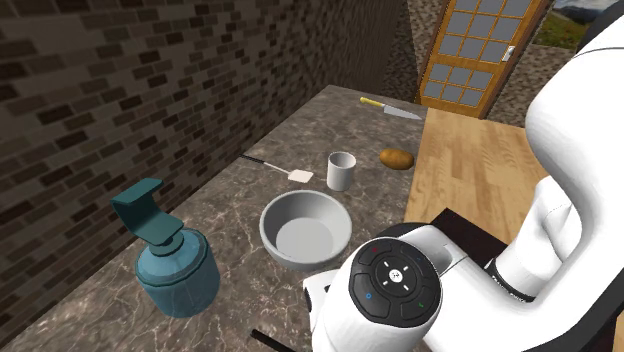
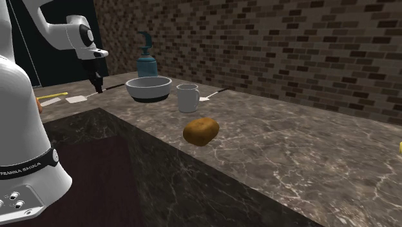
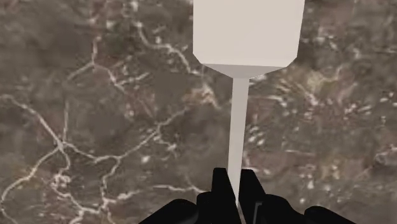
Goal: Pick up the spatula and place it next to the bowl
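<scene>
Closest to the wrist camera, the gripper [image 3: 234, 181] has both fingers clamped on the pale neck of the spatula [image 3: 238, 108], a little below the blade. That broad white blade points straight away from the hand, and the long axis runs back between the fingers, above the marbled counter [image 3: 95, 127].

In the second exterior view the gripper [image 2: 96, 82] hangs tips-down near the counter's corner. The spatula [image 2: 77, 99] has its blade out to that view's left and its dark handle reaching right, toward the bowl [image 2: 149, 90]. The bowl therefore lies off the handle end, near but apart, to one side of the spatula's own axis. I cannot tell whether the blade is clear of the counter.

The placing looks like a short carry that way, stopping beside the bowl's wall.

A second spatula [image 1: 297, 175] lies just beside the cup [image 1: 341, 170], beyond the bowl [image 1: 268, 222] in the shoulder view.
</scene>
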You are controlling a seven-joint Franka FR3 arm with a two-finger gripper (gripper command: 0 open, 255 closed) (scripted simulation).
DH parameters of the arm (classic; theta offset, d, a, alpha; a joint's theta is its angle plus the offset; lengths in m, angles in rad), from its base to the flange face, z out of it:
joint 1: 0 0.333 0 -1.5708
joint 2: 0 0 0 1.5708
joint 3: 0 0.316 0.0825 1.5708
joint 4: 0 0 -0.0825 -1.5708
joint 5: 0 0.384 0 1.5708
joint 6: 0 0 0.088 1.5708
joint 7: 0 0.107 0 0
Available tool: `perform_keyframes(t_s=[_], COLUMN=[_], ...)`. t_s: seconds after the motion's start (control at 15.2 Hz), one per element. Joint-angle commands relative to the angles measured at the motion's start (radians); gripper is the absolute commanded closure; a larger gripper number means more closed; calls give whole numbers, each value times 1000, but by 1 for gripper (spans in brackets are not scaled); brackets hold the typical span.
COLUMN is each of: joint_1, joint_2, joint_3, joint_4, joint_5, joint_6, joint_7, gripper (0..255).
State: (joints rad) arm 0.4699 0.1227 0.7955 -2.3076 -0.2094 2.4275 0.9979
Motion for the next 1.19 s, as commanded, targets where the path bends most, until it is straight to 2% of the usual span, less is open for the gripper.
perform_keyframes(t_s=[0.0,0.2,0.26,0.59,0.86,1.12], joint_1=[0,0,0,0,-22,-19], joint_2=[1,1,1,1,-127,-127], joint_3=[0,0,0,0,27,24], joint_4=[0,0,0,0,32,32], joint_5=[-2,-1,-1,-1,146,146], joint_6=[1,1,1,1,-111,-111], joint_7=[1,1,1,1,-103,-103], gripper=[255,255,0,0,0,0])
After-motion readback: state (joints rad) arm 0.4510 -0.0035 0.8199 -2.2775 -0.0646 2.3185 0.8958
